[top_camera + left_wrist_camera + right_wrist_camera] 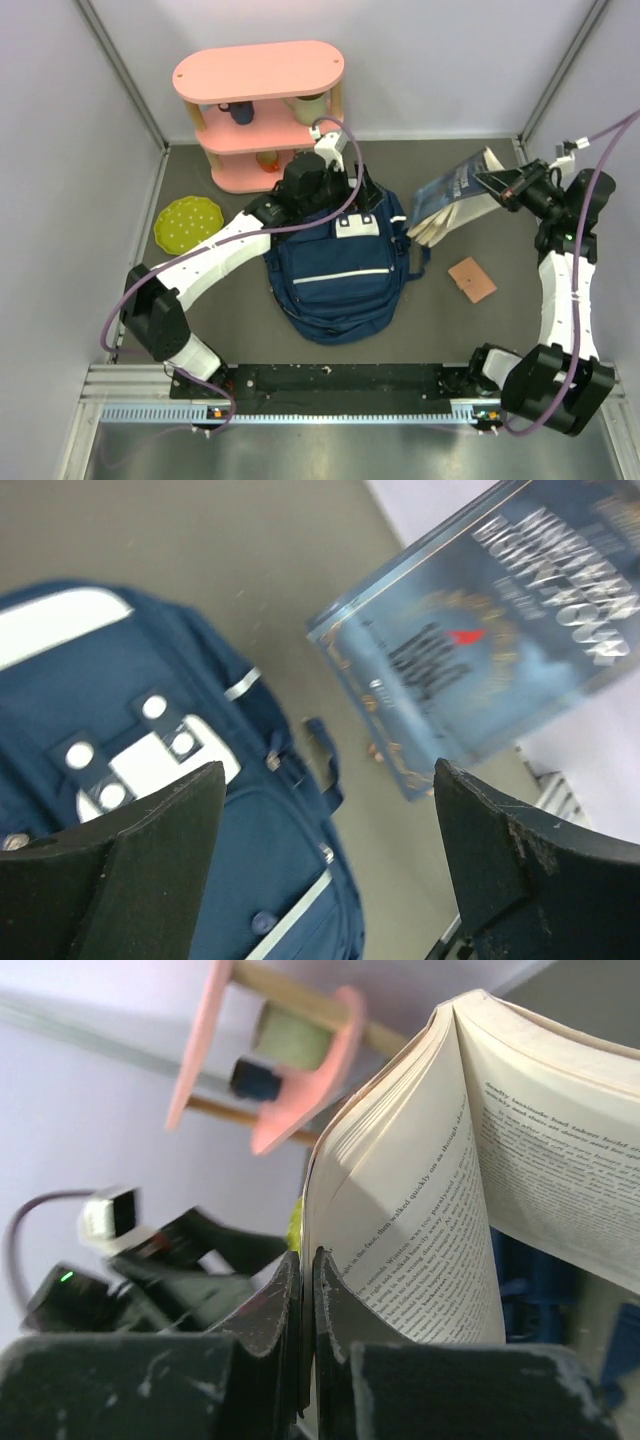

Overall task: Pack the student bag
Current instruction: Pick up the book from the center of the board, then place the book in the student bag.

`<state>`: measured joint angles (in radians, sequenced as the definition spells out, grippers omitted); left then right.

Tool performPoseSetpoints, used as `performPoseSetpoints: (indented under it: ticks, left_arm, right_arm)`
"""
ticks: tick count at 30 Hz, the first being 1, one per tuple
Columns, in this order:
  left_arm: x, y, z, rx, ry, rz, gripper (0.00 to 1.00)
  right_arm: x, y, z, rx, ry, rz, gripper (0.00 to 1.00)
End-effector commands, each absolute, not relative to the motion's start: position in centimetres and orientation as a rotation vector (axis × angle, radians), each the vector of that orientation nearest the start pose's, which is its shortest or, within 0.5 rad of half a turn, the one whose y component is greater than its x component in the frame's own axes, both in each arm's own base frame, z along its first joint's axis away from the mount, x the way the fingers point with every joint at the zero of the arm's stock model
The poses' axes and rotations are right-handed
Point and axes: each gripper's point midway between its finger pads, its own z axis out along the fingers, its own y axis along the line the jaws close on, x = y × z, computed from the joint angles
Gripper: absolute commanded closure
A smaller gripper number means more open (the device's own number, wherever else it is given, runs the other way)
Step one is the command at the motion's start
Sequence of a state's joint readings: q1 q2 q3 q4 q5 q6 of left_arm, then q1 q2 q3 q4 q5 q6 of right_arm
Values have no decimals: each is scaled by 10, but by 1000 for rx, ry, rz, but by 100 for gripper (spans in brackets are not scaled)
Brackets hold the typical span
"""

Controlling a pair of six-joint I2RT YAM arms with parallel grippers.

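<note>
The student bag [340,275] lies flat on the grey surface [480,330] in the middle of the top view, pockets and white patch facing up, its top end towards the pink shelf [260,75] at the upper left. The left claw [328,770] hangs over that top end with its jaws wide apart and nothing between them. I'd guess it is there to catch the edge of the opening and hold it ready, though the arm hides whether the bag is unzipped. At the upper right, the right claw [305,1255] is pinched tight on the thin edge of a blue paperback [455,195]. It seems to grip only the cover or a few leaves, so the book sags open and its pages fan downward; it is lifted off the surface and tilted towards the bag, likely the next thing to go in. By my count: one bag, one book, one green plate [188,222] at the left, one small tan flat piece [472,278] right of the bag, and two cups on the shelf's middle tier, a dark one [240,110] and a pale green one [310,105].
</note>
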<state>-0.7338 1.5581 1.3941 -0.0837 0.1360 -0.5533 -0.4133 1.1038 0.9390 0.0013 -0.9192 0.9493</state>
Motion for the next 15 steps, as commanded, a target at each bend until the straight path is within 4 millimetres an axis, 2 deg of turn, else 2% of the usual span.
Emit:
performPoseSetpoints:
  ticks: [1, 4, 6, 9, 10, 14, 15]
  left_arm:
    - [334, -337, 325, 196, 1856, -952, 11]
    - [329, -311, 345, 124, 1799, -899, 10]
    - [321, -289, 365, 83, 1744, -878, 8]
    - [311, -255, 394, 11, 1660, -822, 3]
    - [310, -244, 401, -11, 1638, -789, 2]
    - [289, -204, 433, -72, 1558, -738, 2]
    - [286, -199, 435, -76, 1552, -726, 2]
  right_arm:
    - [299, 79, 416, 154, 1585, 1267, 100]
    - [282, 95, 437, 91, 1542, 1331, 100]
    - [271, 105, 445, 64, 1535, 1388, 100]
    - [248, 123, 459, 27, 1510, 1484, 100]
    - [233, 131, 467, -14, 1477, 1505, 100]
    - [209, 140, 476, 1, 1476, 1550, 100]
    - [205, 142, 477, 3, 1483, 1565, 100]
